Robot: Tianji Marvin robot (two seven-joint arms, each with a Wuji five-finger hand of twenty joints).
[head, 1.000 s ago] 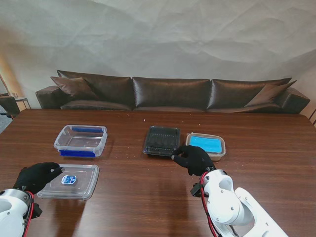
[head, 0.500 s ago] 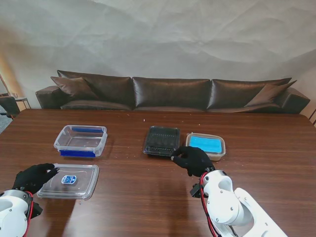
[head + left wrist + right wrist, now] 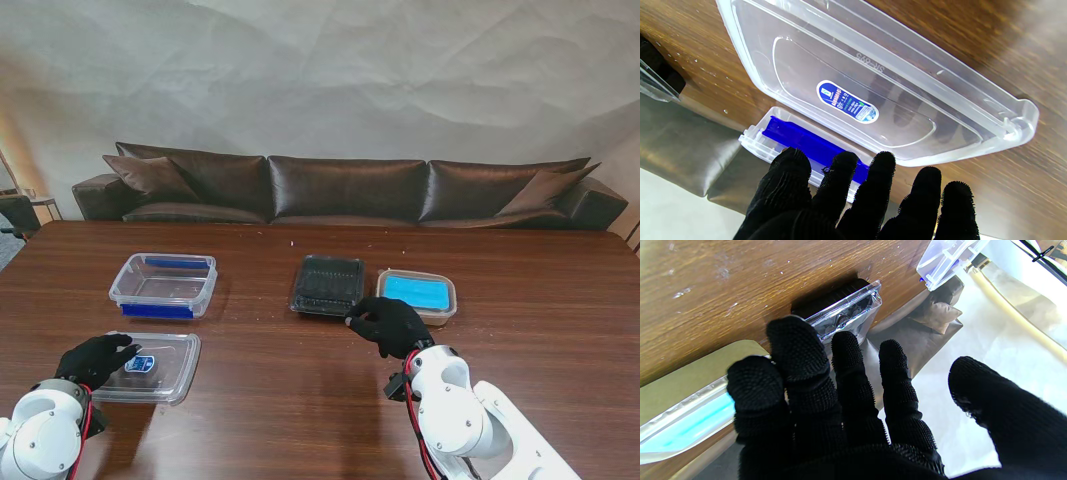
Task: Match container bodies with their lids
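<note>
A clear lid (image 3: pixel 150 367) with a blue sticker lies flat on the table at the near left; the left wrist view shows it close (image 3: pixel 873 86). My left hand (image 3: pixel 95 358) hovers over the lid's left edge, fingers spread, holding nothing. Farther from me stands the clear body with blue clips (image 3: pixel 163 285), also in the left wrist view (image 3: pixel 800 143). A black container with a clear lid (image 3: pixel 328 285) sits mid-table. My right hand (image 3: pixel 388 323) is at its near right corner, fingers apart; whether they touch the corner (image 3: pixel 846 311) I cannot tell. A container with something blue inside (image 3: pixel 418 294) stands just right of it.
A dark leather sofa (image 3: pixel 345 190) runs along the table's far edge. The wooden table (image 3: pixel 300 400) carries faint crumbs and scratches. The right arm's white casing (image 3: pixel 460 410) rises from the near right corner.
My left hand has moved right and a little away from me, from beside the clear lid to over its left edge. The right hand has barely shifted.
</note>
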